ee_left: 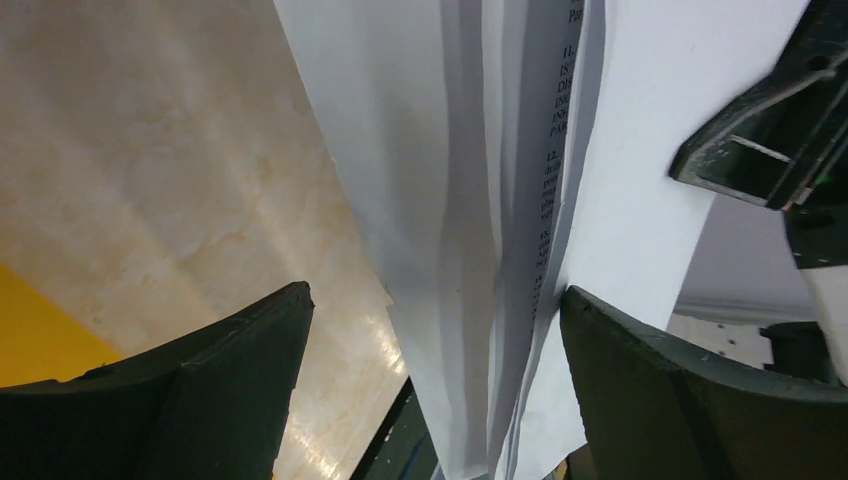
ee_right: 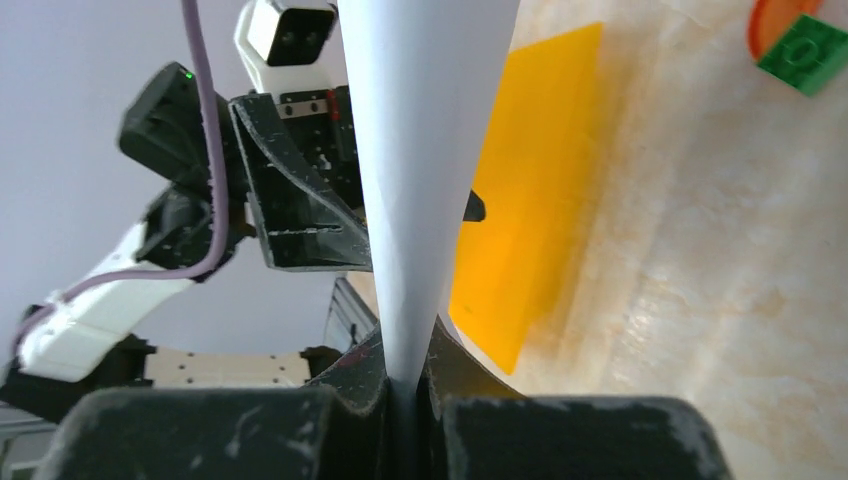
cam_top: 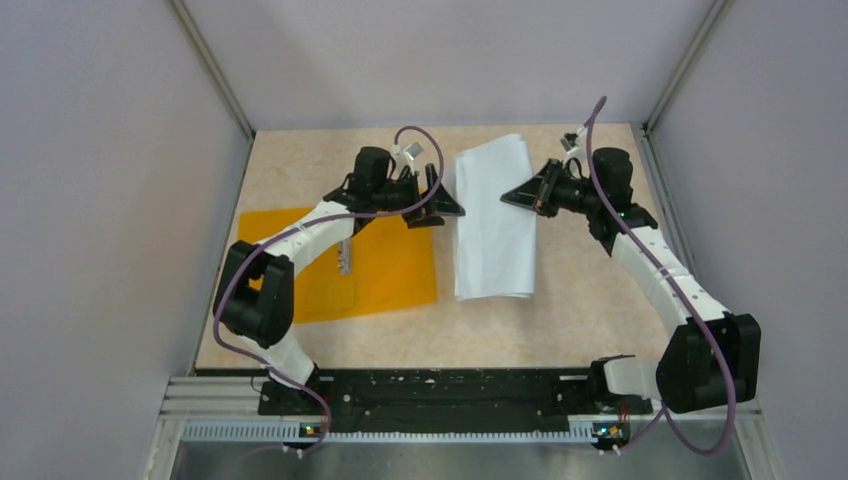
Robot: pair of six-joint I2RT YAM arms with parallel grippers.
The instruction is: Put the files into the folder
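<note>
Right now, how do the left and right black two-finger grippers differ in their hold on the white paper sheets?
The right gripper is shut on the white paper sheets, pinching one edge; the left gripper is open, its fingers spread around the opposite edge. The left gripper is beside the flat orange plastic folder; the right gripper is on the sheets' far side from it. Both face each other across the sheets.
</note>
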